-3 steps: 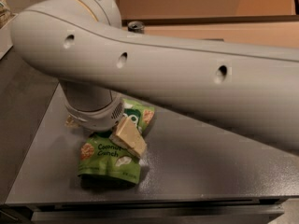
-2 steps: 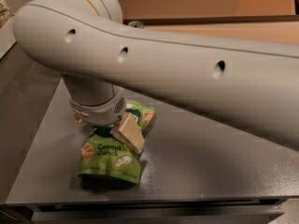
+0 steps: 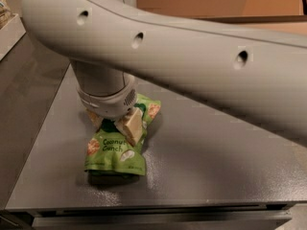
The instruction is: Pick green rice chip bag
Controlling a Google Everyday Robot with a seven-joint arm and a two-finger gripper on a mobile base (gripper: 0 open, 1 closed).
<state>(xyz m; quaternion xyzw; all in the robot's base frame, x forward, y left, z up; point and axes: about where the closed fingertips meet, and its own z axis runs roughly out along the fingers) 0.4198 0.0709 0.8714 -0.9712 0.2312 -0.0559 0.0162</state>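
Observation:
The green rice chip bag (image 3: 116,150) is a crinkly light-green pouch with white "Coconut Crunch" lettering, on the grey table (image 3: 206,157) left of centre. My gripper (image 3: 112,122) comes down from the big grey arm (image 3: 192,56) onto the bag's middle. One cream finger (image 3: 130,127) presses the bag's right side. The other finger (image 3: 94,119) shows at its left side. The bag is pinched and creased between them. Its near end casts a dark shadow on the table. The wrist hides the bag's upper middle.
The table's front edge (image 3: 158,207) runs along the bottom of the view. A darker floor or lower surface (image 3: 24,95) lies to the left. A pale shelf edge (image 3: 9,30) stands at the far left. A brown wall is behind.
The wrist has shifted slightly over the bag, and the fingers have closed in on its middle. The bag is more crumpled, and its near end sits slightly higher.

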